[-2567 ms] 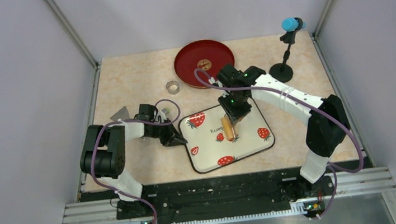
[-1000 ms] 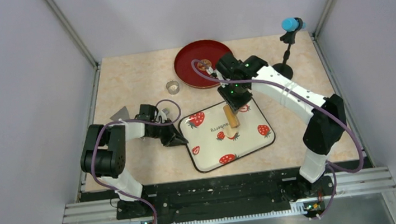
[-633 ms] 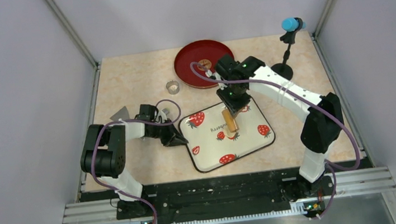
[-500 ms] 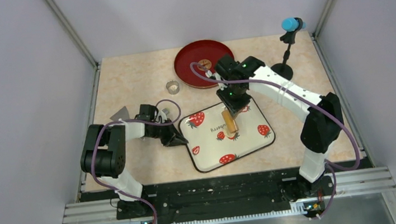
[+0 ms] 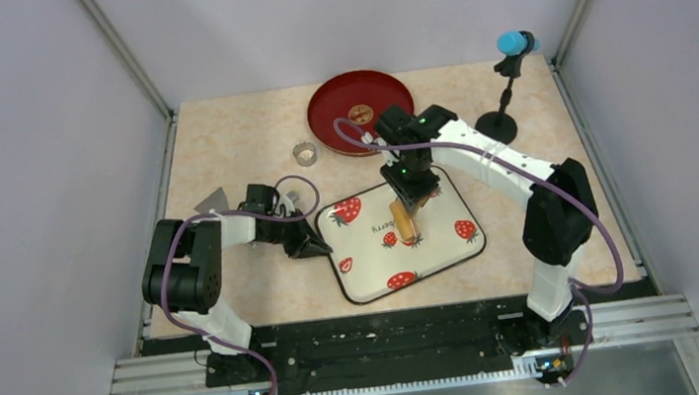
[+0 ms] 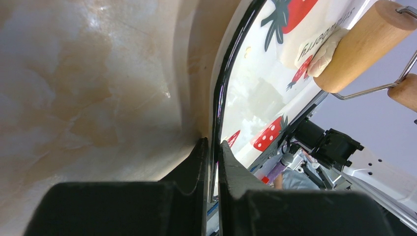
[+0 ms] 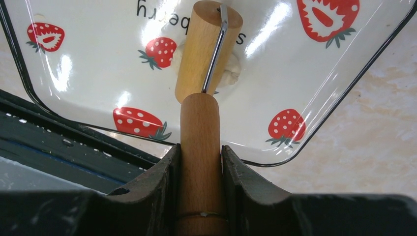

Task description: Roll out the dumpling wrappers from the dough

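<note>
Two fingers of the right gripper [image 7: 199, 153] are clenched on the handle of the wooden roller [image 7: 207, 49], whose drum is laid across the dough [image 7: 232, 73], a pale lump just beyond the fingertips, near the middle of the strawberry tray [image 7: 314, 73]. The tray's left rim is pinched by the left gripper [image 6: 212, 147]. Printed letters ending "berry" can be read beside the dough.

I can read just one fragment, "…berry", printed in black on the strawberry tray [image 7: 295, 64], upper middle of the right wrist view, cut off by the roller [image 7: 206, 49].
</note>
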Motion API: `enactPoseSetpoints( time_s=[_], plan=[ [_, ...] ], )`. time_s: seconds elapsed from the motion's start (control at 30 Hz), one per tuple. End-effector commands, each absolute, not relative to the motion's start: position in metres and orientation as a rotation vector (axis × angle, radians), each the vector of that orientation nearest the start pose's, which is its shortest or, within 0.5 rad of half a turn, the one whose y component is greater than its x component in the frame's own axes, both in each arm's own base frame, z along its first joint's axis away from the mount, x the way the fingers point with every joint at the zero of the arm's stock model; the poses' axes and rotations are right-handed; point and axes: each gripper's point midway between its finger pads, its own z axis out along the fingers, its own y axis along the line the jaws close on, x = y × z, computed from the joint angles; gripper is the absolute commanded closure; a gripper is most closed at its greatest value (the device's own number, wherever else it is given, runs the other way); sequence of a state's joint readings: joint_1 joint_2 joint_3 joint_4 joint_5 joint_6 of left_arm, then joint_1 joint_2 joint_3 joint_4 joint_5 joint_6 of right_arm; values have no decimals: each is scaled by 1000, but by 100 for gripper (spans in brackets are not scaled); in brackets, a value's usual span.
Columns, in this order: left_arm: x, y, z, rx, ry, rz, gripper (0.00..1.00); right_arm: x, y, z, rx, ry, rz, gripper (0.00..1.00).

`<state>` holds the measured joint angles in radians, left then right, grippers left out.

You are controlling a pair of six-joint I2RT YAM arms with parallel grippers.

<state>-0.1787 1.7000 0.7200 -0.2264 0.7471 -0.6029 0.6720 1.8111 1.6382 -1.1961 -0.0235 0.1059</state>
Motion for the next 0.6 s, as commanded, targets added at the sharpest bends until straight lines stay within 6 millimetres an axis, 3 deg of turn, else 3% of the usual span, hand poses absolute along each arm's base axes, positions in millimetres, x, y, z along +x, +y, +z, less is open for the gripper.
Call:
enactPoseSetpoints(
  time_s=[0.0, 0.17, 0.43, 0.57],
  plan=[
    [241, -168, -9, -426, 2877, -1032, 100, 273, 189, 126, -801, 2860, -117, 100],
    [242, -162, -8, -448, 2874, -966, 100, 272, 183, 125, -784, 2876, -142, 100],
    [242, -163, -10, -444, 2880, -976, 100, 255, 219, 125, -815, 2915, 211, 100],
    [242, -163, -10, -445, 2879, -978, 100, 250, 225, 118, -810, 2940, 260, 100]
  ],
)
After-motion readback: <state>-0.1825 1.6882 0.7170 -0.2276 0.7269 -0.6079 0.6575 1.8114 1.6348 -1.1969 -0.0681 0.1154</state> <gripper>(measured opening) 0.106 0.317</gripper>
